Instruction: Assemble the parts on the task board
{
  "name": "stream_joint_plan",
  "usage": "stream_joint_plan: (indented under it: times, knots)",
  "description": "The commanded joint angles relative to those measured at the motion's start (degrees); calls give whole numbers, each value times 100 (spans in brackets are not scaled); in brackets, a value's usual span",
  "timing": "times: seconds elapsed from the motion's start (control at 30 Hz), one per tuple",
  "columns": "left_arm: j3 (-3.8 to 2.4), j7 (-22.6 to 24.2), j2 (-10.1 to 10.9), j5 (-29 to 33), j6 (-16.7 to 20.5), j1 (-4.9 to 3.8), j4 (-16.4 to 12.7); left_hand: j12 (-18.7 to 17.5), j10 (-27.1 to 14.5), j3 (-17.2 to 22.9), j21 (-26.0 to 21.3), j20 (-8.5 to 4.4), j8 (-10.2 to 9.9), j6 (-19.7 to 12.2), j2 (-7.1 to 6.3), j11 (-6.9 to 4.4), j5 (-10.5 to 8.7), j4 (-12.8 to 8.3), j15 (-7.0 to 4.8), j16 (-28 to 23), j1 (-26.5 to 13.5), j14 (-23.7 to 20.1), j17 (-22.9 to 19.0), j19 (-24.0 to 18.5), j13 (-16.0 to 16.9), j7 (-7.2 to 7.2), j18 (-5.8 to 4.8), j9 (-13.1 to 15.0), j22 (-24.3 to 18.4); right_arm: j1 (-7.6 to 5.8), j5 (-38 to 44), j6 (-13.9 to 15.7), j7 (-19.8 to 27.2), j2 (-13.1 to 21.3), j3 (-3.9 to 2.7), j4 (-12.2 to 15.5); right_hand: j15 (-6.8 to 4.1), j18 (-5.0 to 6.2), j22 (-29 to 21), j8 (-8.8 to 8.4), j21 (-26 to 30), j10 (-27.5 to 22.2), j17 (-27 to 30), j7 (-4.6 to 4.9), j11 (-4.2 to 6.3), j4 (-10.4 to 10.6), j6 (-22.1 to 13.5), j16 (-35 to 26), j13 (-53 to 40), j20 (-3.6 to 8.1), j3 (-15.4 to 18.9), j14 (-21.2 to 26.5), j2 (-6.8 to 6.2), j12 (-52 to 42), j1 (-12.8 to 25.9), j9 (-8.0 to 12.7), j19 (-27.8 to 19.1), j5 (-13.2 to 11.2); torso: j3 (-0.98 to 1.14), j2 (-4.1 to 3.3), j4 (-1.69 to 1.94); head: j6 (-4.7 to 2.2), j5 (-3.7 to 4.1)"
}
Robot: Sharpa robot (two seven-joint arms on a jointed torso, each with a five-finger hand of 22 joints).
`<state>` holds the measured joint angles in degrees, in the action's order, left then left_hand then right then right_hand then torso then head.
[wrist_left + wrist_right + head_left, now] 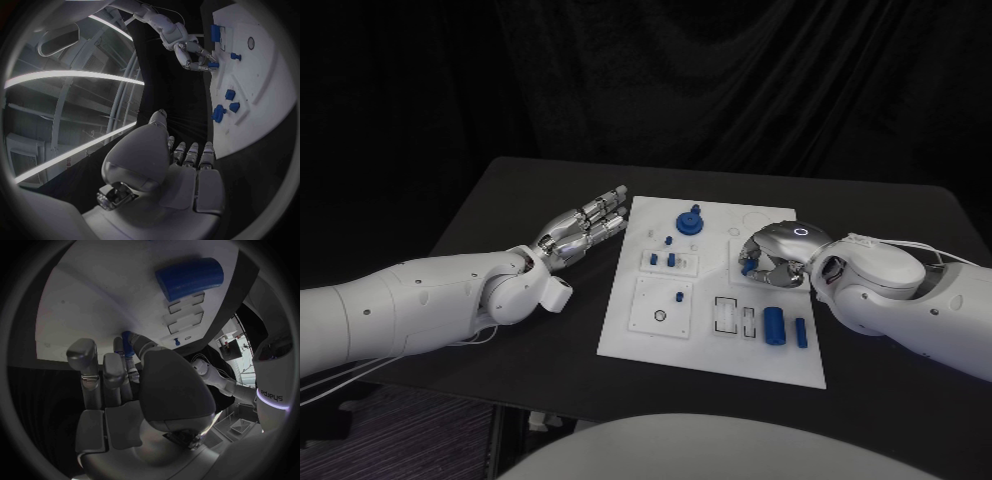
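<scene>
Left hand [584,229] empty, fingers straight and together, beside task board [711,350]; right hand [773,255] pinching blue part [127,340] over it

My left silver many-fingered hand [583,232] hovers above the table, fingers stretched out together and holding nothing. My right silver many-fingered hand [776,255] curls downward, its fingertips [128,347] pinching a small blue part [127,338].

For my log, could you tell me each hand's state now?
Left hand: open, fingers together, holding nothing.
Right hand: pinching a small blue part.
</scene>
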<state>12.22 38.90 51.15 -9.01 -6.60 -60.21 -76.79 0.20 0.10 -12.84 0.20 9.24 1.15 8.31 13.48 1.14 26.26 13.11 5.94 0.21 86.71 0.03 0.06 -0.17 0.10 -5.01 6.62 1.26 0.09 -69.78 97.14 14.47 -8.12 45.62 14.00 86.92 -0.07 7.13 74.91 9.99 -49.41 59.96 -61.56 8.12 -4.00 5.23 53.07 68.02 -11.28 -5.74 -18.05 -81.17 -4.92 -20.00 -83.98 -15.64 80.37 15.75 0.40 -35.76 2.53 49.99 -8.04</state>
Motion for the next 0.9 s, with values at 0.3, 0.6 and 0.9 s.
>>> stream_joint_plan:
  times: [0.3,0.6,0.9]
  knots:
    - [-4,120,-9,36,-77,25,-5,-20,-10,-7,-20,27,18,7,7,38,36,-43,-3,-21,51,-3,-6,17,-10,58,86,8,-9,11,14,490,102,123,-9,163,-155,-62,655,327,-170,251,-66,-116,131,-313,479,51,-412,136,-49,-48,71,-476,-187,-342,53,84,5,1,-2,1,-35]
    - [-4,112,-13,37,-60,29,-16,-20,-10,-6,-20,27,19,15,7,36,34,-45,1,-21,46,-3,-6,17,-10,66,87,9,-9,-239,14,652,65,328,-22,543,-165,-65,656,351,-180,219,-64,-123,140,-359,498,41,-477,151,-72,-51,77,-519,-207,-404,54,75,7,6,-4,1,-73]
    - [-4,103,-23,37,-53,30,-16,-20,-10,-6,-20,27,20,18,7,35,33,-45,2,-21,44,-3,-6,17,-10,68,87,10,-9,-572,14,492,3,449,-23,1158,-169,-71,663,355,-211,207,-84,-122,143,-397,493,52,-521,158,-94,-61,80,-550,-234,-440,61,77,-4,20,-3,1,-128]
